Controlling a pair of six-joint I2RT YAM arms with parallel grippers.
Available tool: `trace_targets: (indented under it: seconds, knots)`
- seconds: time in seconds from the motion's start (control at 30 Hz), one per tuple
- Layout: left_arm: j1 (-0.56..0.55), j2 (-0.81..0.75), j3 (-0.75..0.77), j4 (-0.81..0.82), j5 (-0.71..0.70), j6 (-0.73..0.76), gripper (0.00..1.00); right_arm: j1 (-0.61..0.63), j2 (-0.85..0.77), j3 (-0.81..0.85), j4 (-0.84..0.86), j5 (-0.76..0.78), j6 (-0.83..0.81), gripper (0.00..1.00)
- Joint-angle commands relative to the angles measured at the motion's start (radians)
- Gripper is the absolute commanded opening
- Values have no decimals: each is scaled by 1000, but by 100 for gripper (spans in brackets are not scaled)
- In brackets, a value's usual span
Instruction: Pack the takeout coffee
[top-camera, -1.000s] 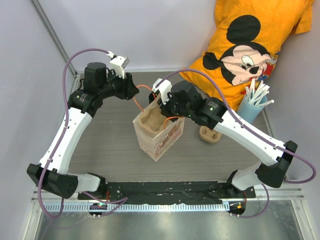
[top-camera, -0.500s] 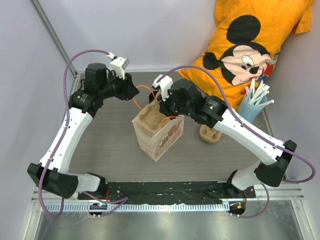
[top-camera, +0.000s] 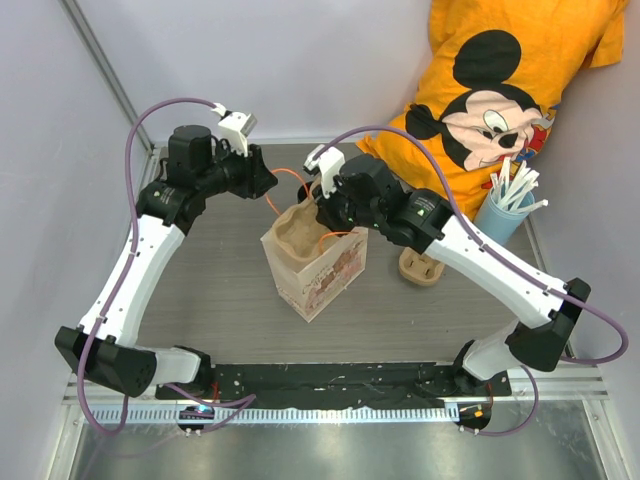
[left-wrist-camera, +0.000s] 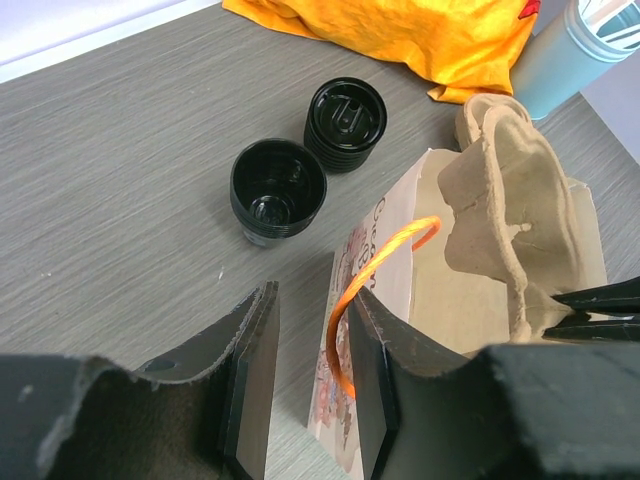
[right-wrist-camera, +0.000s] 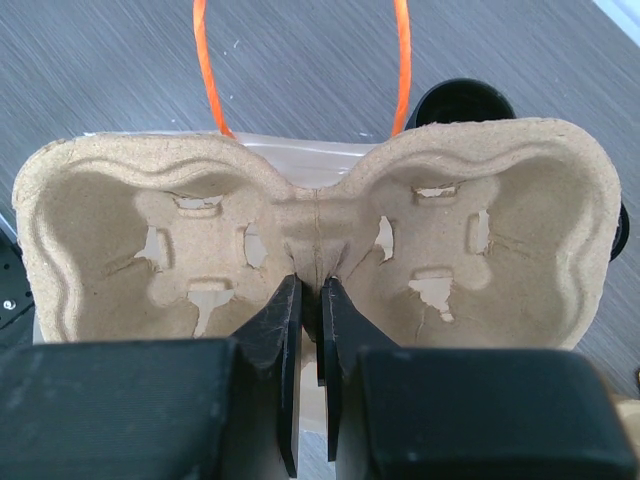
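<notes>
Cup is sitting open on the worktop, outside the bag on its far side, dark inside and no lid on it. Right next to it, pretty much touching, is a lidded cup. Nothing is holding either one. From overhead you can't really see them, the arms cover that spot.

Left hand is down by the bag's edge with its fingers apart. The orange handle loops up through the gap, close against one finger. It isn't pinched, so I'd call that hand released.

Right hand is clenched tight on the middle ridge of the pulp carrier, grasping it. The carrier stands on edge in the bag's mouth with a good part of it poking out the top, pockets facing the right wrist camera. One of the black cups peeks out past its far rim, can't tell which.

Right of the bag, a second carrier lies flat on the worktop. Further right there's a blue cup of white straws, and an orange Mickey shirt at the far right.
</notes>
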Motion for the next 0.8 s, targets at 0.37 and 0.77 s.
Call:
trace_targets:
  seconds: [0.37,0.77]
  knots:
    - [12,10,-10,58,11,-18,38,4,-9,-31,67,34,58,1]
    - [16,19,-7,65,-4,-32,35,83,0,-58,81,192,-27,1]
